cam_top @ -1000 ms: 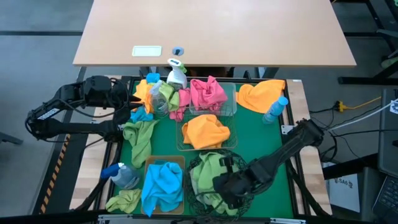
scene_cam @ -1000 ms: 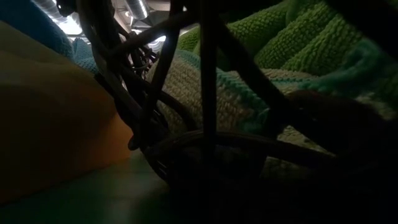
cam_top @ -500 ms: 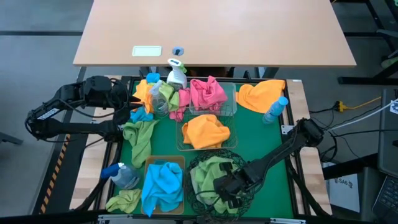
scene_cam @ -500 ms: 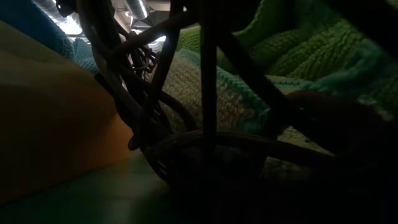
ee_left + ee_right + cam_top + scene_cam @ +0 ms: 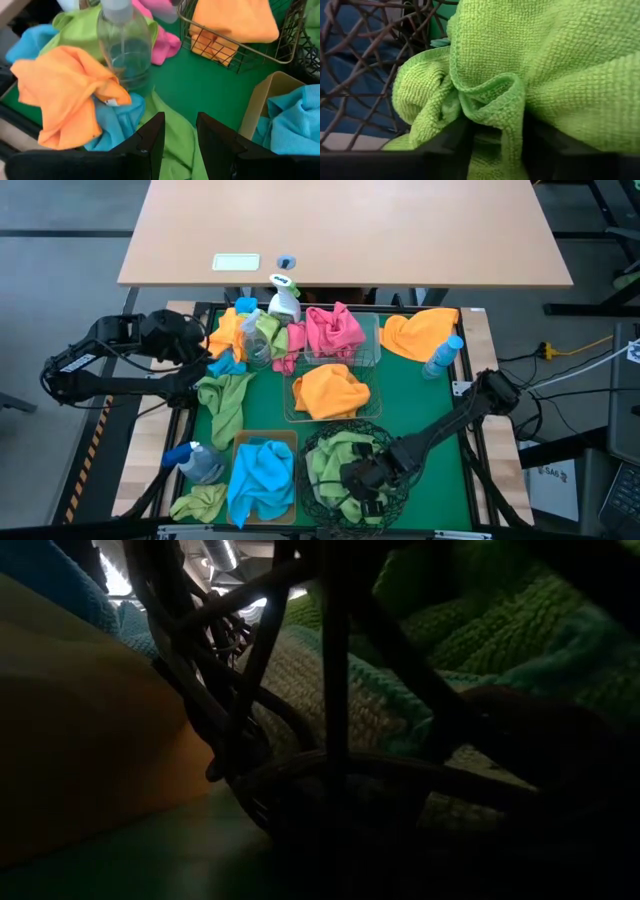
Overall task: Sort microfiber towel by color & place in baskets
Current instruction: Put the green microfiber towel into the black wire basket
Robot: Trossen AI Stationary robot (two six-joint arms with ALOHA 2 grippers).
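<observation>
My right gripper (image 5: 358, 483) reaches down inside the round black wire-mesh basket (image 5: 318, 442) and is opening around a green towel (image 5: 335, 465) lying in it. The right wrist view shows the gripper (image 5: 497, 150) and the towel (image 5: 520, 60) up close. The low view shows the basket's wires (image 5: 330, 690) and green cloth (image 5: 520, 630). My left gripper (image 5: 203, 365) is open and empty at the table's left. In the left wrist view it (image 5: 181, 145) hovers over a loose green towel (image 5: 175, 135), beside a blue towel (image 5: 117, 120) and an orange towel (image 5: 65, 90). My right gripper has a bunched fold of the green towel (image 5: 492, 107) between its two fingers, several layers thick. It comes from above, slanting from the table's right side. The rest of the towel lies heaped in the black basket.
A tan bin (image 5: 240, 442) holds a blue towel. Two pale wire baskets hold pink towels (image 5: 335, 330) and an orange towel (image 5: 330, 392). Spray bottles stand at the far left (image 5: 283, 300), (image 5: 250, 345), right (image 5: 440, 358) and near left (image 5: 195, 460). Loose towels lie at the far right (image 5: 415, 335) and near left (image 5: 200, 502).
My right gripper has gone down, deeper into the black basket, carrying the green towel with it. My left gripper has drawn back a little toward the table's left edge, baring more of the orange towel.
</observation>
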